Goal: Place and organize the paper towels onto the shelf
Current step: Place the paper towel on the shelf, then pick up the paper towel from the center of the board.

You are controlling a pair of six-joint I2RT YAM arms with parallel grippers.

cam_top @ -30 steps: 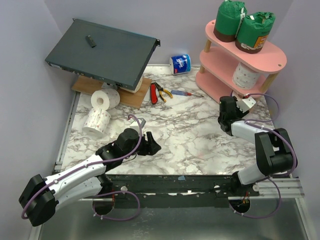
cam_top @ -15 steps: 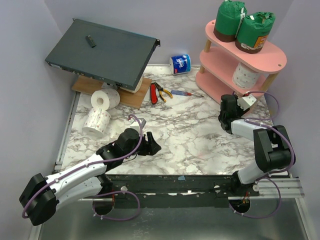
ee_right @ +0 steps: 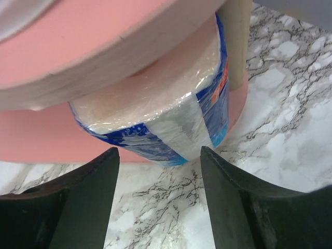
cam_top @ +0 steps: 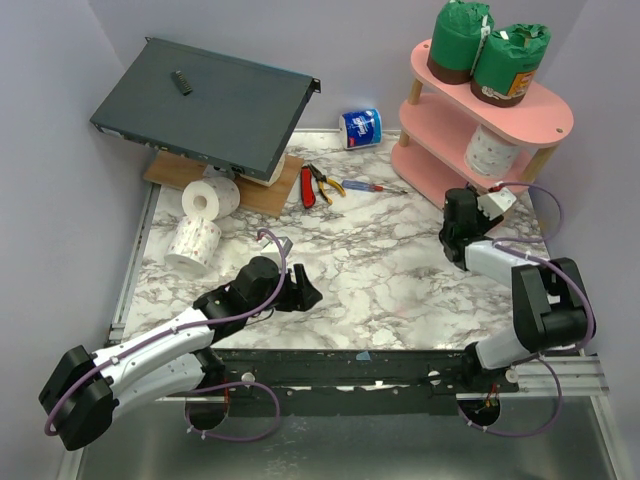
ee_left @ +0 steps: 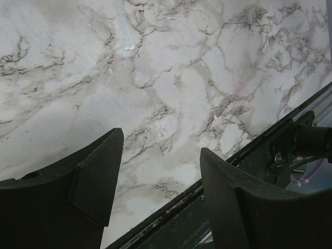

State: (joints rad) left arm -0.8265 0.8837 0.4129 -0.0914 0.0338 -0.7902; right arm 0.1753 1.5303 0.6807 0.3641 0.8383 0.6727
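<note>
green-wrapped paper towels (cam_top: pixel 459 42) stand upright, axes vertical, atop the shelf (cam_top: pixel 548 116).

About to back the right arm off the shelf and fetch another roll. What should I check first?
1. Right jaws open, nothing between them: ok.
2. Blue-and-white roll on the bottom tier of the shelf: ok; fully seated: cannot tell.
3. Left jaws open, empty, over bare table: ok.
4. All rolls shelved: not ok; a white roll, a patterned white roll and a blue-wrapped roll lie on the table.
</note>
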